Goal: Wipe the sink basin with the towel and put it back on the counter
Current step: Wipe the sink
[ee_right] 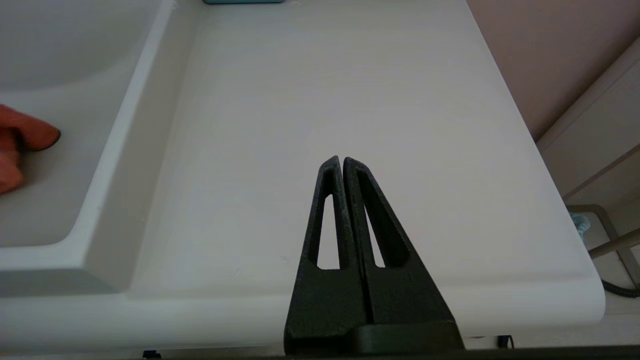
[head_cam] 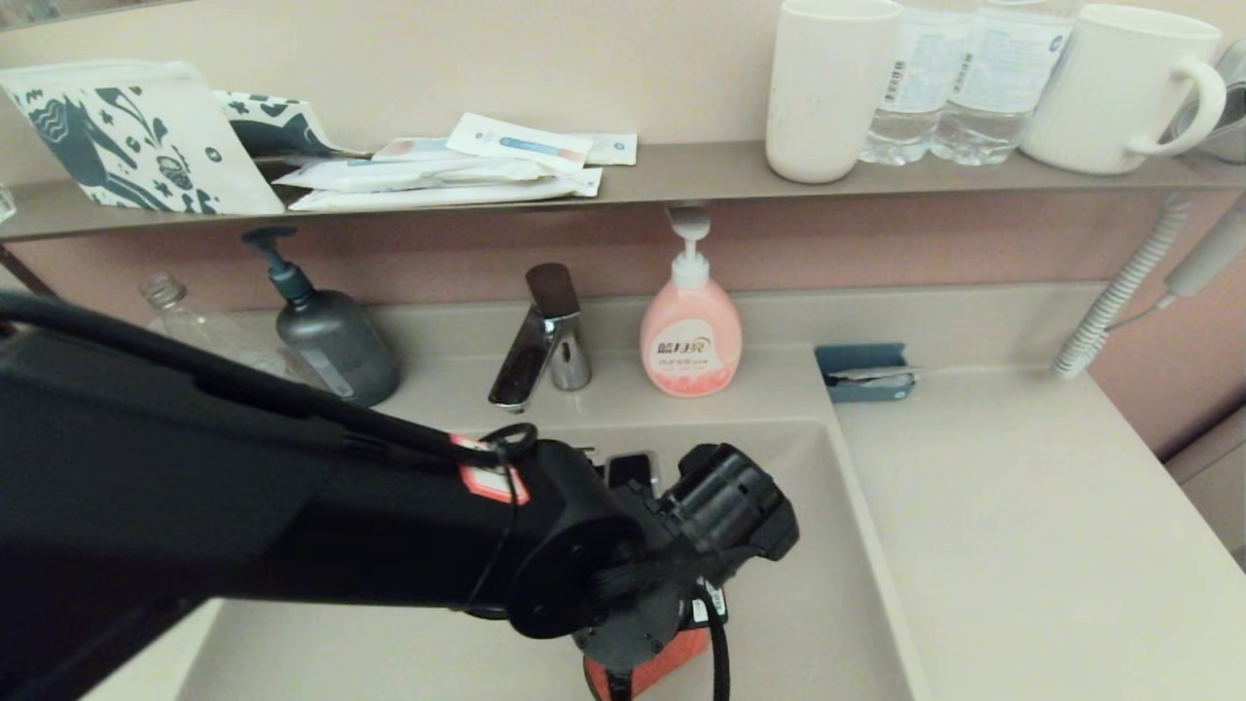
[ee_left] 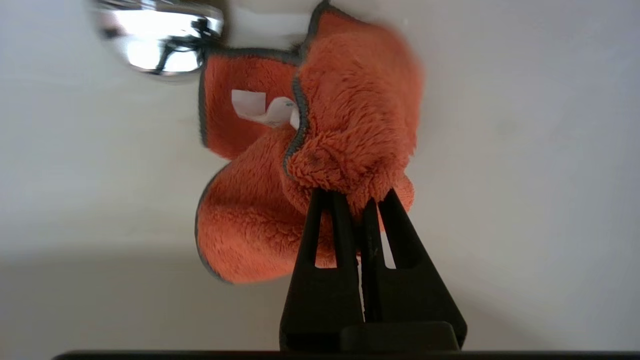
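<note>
Clenched on a fold of the orange-red towel, the left gripper is held low inside the sink basin, its two black fingers pinched together with fuzzy cloth bunched between the tips. The rest of the towel is spread loosely on the basin floor, a white care label showing on it, and the shiny chrome drain plug is seen just beside the cloth's dark-trimmed edge. In the head view the left arm is stretched across the basin from the left and most of the towel is hidden by it; only an orange corner is seen at the near edge. The right gripper is held over the bare counter to the right of the basin, its fingers pressed together on nothing. The counter and the basin are made of the same smooth beige-cream material. At the far rim of the basin a chrome faucet is mounted, with a pink soap bottle to its right and a dark grey pump bottle to its left. A small blue holder is set at the far end of the counter. On the wall shelf above, a white cup, water bottles, a white mug, flat packets and a patterned pouch are kept.
</note>
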